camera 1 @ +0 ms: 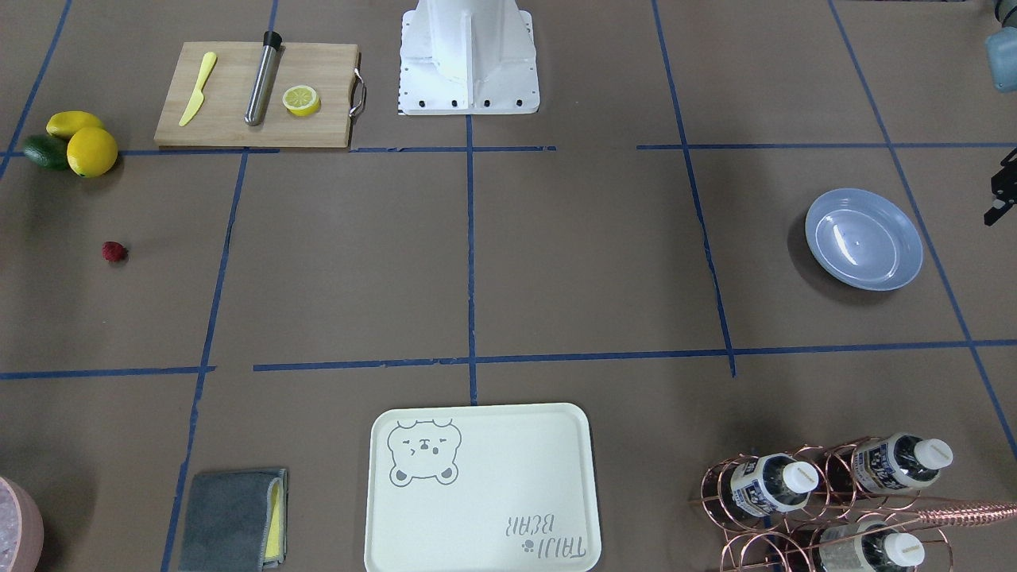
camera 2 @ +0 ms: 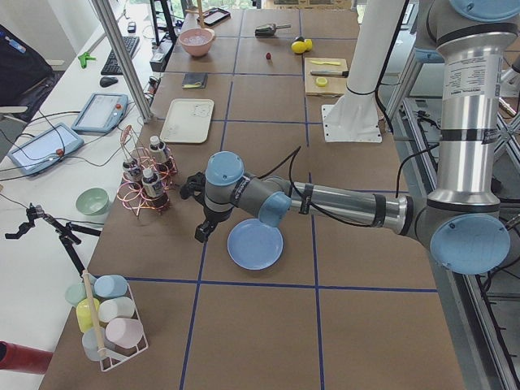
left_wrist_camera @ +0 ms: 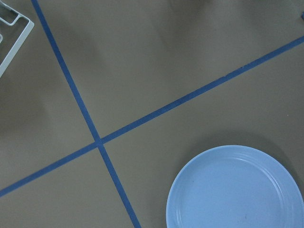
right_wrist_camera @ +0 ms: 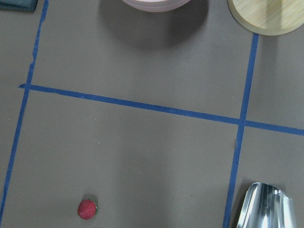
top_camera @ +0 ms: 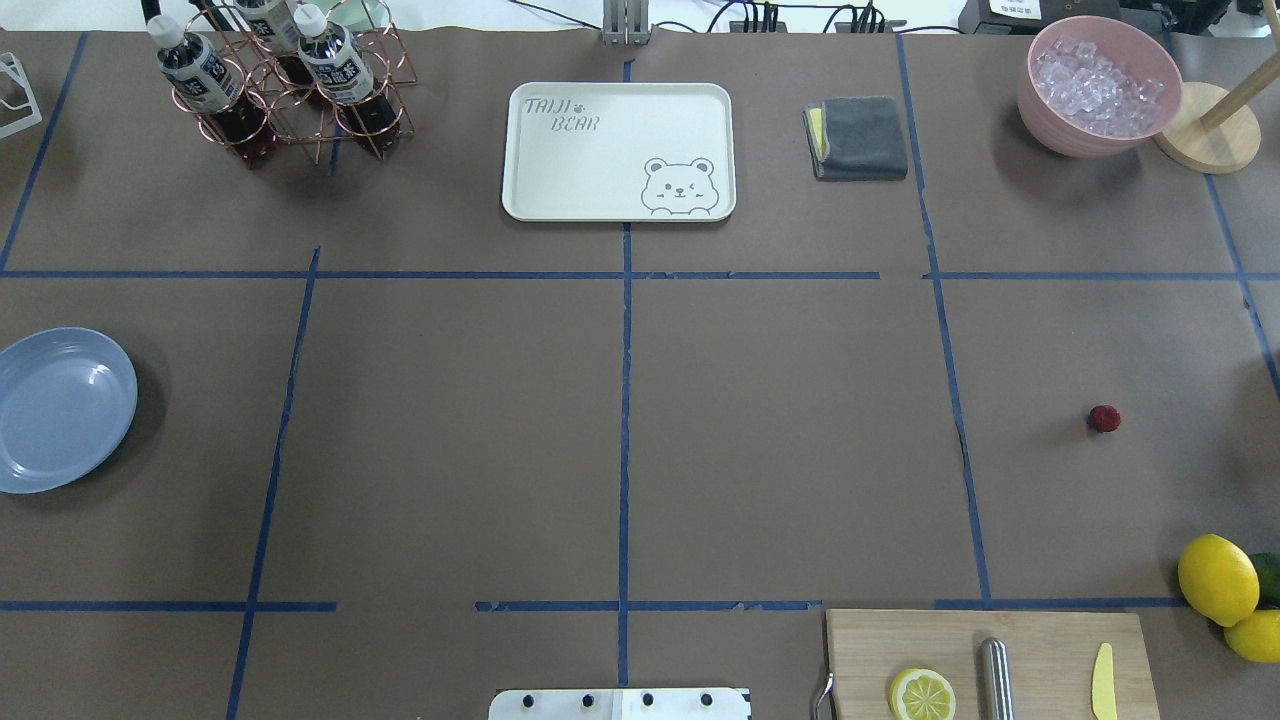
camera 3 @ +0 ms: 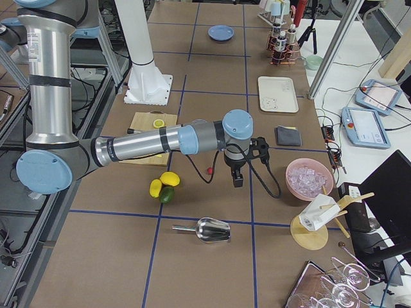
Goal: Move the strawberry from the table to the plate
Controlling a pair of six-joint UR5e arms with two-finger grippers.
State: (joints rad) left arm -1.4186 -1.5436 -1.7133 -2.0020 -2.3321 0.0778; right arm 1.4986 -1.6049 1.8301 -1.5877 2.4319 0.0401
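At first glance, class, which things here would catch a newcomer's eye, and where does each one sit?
The cream bear tray sits at the far middle of the table. A blue plate lies alone at the robot's left edge. A tiny red strawberry lies alone far to the right, not far from two yellow lemons.

A rectangular wooden cutting board with a metal handle (camera 1: pixel 326 71) carries three things side by side: a yellow plastic knife (camera 1: pixel 197 89), a steel cylinder with a black cap (camera 1: pixel 262 78) and a cut lemon half (camera 1: pixel 301 100). Near the board, two whole yellow lemons (camera 1: pixel 92 151) touch a dark green fruit (camera 1: pixel 45 151). A cream rectangular tray with a printed bear (camera 1: pixel 493 477) lies flat, with a folded grey cloth with a yellow layer (camera 1: pixel 230 516) near it. A copper wire rack (camera 1: pixel 826 508) holds three bottles with white caps (camera 1: pixel 775 483). A pink bowl (top_camera: pixel 1070 135) contains ice cubes (top_camera: pixel 1100 80) and stands just beside a round wooden base (top_camera: pixel 1205 145). A shiny metal scoop (camera 3: pixel 209 229) lies apart from them.
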